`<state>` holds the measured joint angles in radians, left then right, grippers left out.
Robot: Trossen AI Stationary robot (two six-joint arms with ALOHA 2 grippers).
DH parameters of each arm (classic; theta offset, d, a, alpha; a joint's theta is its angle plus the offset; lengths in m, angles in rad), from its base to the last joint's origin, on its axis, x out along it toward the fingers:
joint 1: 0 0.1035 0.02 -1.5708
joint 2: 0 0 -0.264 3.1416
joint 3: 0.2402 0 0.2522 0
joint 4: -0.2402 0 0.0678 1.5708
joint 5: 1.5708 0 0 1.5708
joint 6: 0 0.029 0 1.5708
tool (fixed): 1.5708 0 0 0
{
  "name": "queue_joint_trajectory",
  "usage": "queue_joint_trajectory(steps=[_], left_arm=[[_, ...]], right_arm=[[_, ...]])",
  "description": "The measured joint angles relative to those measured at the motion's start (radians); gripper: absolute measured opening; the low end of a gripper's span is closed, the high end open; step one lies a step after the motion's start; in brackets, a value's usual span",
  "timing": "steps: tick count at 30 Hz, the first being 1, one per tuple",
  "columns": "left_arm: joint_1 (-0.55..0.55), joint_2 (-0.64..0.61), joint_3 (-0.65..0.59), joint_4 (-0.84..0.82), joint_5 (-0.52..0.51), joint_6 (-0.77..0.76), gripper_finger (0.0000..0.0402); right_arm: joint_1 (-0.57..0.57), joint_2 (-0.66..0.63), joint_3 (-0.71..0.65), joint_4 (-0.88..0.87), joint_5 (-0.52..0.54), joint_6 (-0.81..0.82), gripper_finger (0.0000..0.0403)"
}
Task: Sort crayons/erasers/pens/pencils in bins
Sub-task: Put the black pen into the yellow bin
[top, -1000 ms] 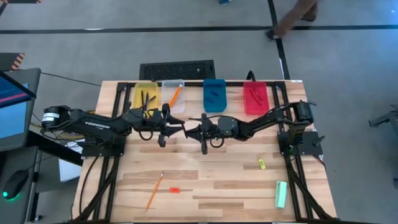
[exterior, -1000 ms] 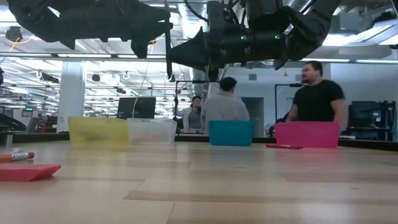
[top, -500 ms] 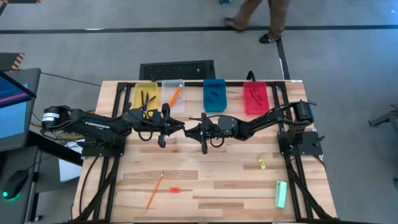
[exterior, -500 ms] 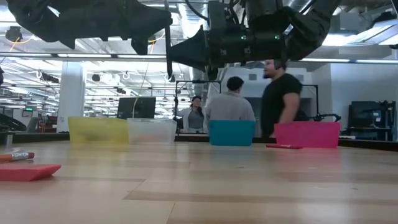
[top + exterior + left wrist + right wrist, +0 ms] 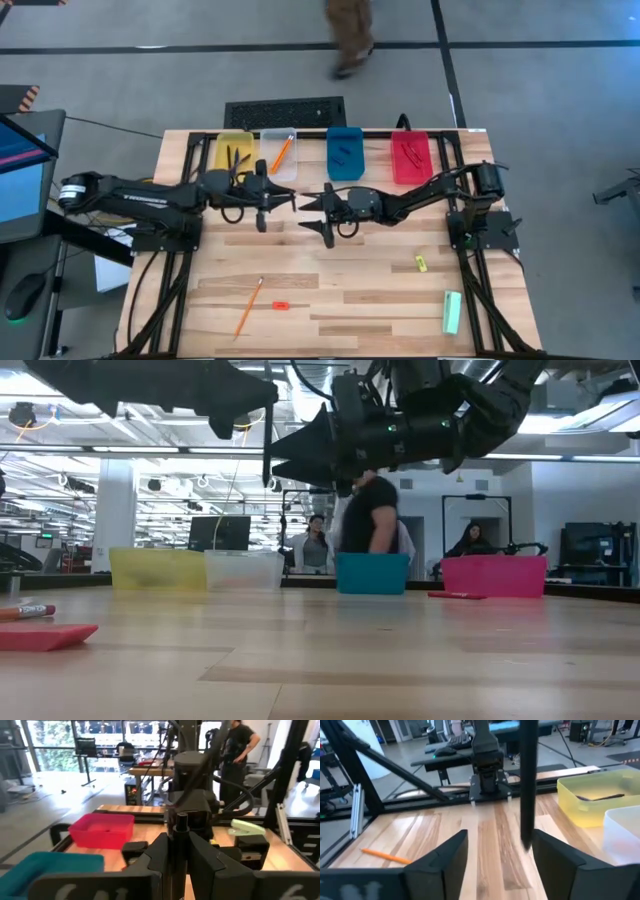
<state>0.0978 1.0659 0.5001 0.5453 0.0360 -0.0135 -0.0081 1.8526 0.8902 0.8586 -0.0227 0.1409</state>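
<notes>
One slim dark pen [image 5: 178,851] stands pinched in the left gripper [image 5: 262,203]; the right gripper's [image 5: 322,213] jaws gape above grained wood.

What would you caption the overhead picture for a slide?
Left gripper holds a dark pen facing the open right gripper, before four bins.

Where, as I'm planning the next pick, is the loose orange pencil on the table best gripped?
Take the pencil at mid-length from straight above, closing across its diagonal shaft. It lies flat on the table, long and very thin, so only its sides offer a hold; the middle keeps it balanced, clear of the eraser nearby.
</notes>
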Motion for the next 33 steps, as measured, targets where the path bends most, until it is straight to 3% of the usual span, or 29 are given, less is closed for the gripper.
queue_joint_trajectory(steps=[9, 14, 21, 26, 33], left_arm=[[0.008, -0.216, 0.002, -0.33, -0.161, -0.007, 0.0034], [0.061, -0.318, 0.002, -0.45, -0.179, -0.046, 0.0034], [0.113, -0.341, 0.004, -0.536, -0.161, -0.049, 0.0034], [0.231, -0.321, 0.113, -0.774, -0.282, -0.032, 0.0034], [0.514, -0.196, 0.309, -1.105, -0.288, 0.009, 0.0034]], right_arm=[[-0.001, 0.0, 0.0, -0.011, -0.001, -0.036, 0.0243], [0.001, 0.0, 0.0, -0.01, -0.001, -0.047, 0.0237], [0.001, 0.0, 0.0, -0.01, -0.002, -0.048, 0.0226], [0.001, 0.0, 0.0, -0.012, -0.002, -0.048, 0.0219], [0.001, 0.0, 0.0, -0.013, -0.004, -0.048, 0.021]])
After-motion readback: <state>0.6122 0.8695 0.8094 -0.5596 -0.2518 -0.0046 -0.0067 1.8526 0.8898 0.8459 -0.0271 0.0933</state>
